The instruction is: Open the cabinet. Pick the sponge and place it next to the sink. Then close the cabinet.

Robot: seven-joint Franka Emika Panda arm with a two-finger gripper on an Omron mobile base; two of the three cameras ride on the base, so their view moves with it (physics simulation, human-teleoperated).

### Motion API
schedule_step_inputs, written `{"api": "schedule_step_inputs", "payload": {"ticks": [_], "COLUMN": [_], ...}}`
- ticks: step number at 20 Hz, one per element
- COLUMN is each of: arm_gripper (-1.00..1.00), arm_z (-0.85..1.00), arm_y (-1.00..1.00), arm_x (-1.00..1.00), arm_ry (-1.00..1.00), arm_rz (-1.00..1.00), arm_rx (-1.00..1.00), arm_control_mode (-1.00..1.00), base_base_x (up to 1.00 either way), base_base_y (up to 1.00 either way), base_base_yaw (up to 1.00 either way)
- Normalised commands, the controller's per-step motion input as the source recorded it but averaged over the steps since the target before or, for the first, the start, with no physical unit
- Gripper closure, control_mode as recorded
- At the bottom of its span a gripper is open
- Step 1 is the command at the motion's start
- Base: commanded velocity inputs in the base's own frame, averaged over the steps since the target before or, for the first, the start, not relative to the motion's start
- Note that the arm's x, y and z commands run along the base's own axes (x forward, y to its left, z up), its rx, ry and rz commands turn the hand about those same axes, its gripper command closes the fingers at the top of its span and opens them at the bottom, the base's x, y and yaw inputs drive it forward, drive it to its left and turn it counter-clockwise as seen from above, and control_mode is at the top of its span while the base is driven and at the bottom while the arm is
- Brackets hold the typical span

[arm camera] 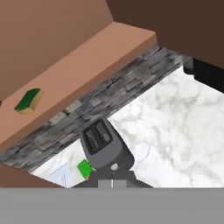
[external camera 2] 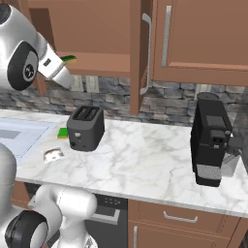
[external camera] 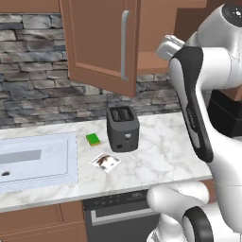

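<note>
Now the cabinet [external camera: 99,38] stands with its doors swung open, and the sponge [arm camera: 29,100] lies on the cabinet's bottom shelf near its front edge, dark green face up with the tan layer showing at its side. The arm reaches up toward the shelf; whether the jaws are apart or together I cannot tell. Below, on the marble surface [external camera: 160,151], a dark toaster [external camera: 122,127] stands toward the back edge, a brighter green sponge [external camera: 93,139] just beside it, between toaster and sink [external camera: 35,160]
</note>
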Motion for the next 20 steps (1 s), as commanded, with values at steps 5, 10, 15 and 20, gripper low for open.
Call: {"api": "schedule_step_inputs", "payload": {"ticks": [5,10,15,20], "arm_gripper": [-1.0,-1.0,-1.0,-1.0], "arm_z": [-0.2,-0.01,0.0,0.04], "arm_y": [0.03,0.04,0.0,0.0], "arm_x": [0.01,0.0,0.08,0.17], "arm_ry": [-0.05,0.0,0.0,0.0], "arm_rz": [0.01,0.0,0.0,0.0], "arm_rx": [0.09,0.0,0.0,0.0], "arm_control_mode": [-1.0,-1.0,-1.0,-1.0], "base_base_x": [0.0,0.0,0.0,0.0], "base_base_y": [0.0,0.0,0.0,0.0], "base_base_yaw": [0.0,0.0,0.0,0.0]}}
